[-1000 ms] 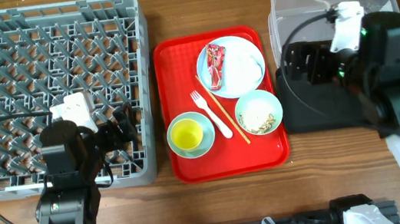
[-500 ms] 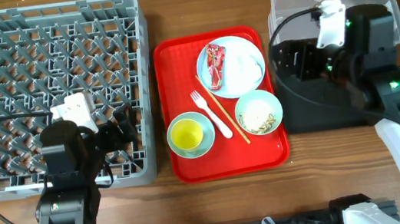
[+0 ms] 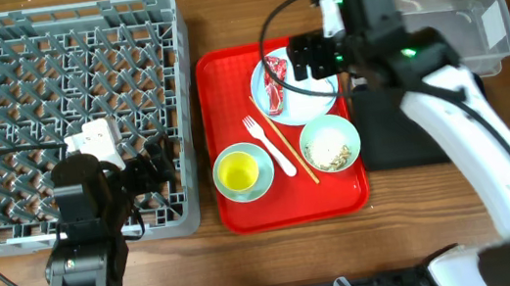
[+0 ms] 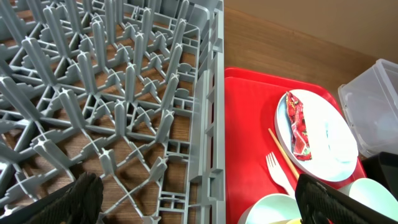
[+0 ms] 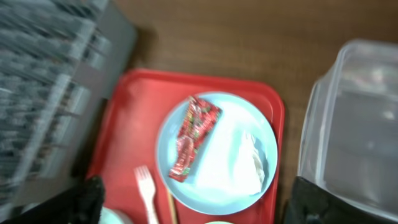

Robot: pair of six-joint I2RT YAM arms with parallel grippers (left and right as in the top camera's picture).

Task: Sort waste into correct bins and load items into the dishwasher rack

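Where the counter [image 3: 251, 262] ran closest to the robot, only bare brown wood with a lengthwise grain was seen. Just beyond, toward the near left corner, the left gripper [image 4: 199, 186] was held over the near right part of the dishwasher rack [image 3: 69, 118], its jaws spread wide and nothing held between them. At the middle of the counter a red serving tray [image 3: 243, 204] was laid just beside the rack. On its near half, a pale bowl [image 3: 266, 183] with a yellow cup [image 3: 237, 172] inside was set on the left. A second bowl [image 3: 318, 135] holding beige food scraps [image 3: 338, 157] was set on the right. A white fork [image 3: 270, 146] and chopsticks [image 3: 284, 139] were laid between them. A black tray [image 3: 392, 135] was placed toward the right edge, beside the red one. On the far half of the red tray a blue plate [image 3: 304, 102] was seen, carrying a red wrapper [image 3: 274, 86] and a white paper wad [image 5: 252, 158]. Above the plate's far rim the right gripper [image 5: 196, 193] was held, its jaws parted widely and empty. At the far right corner a clear tub [image 3: 456, 18] was stood. The rack reached to the far left corner.
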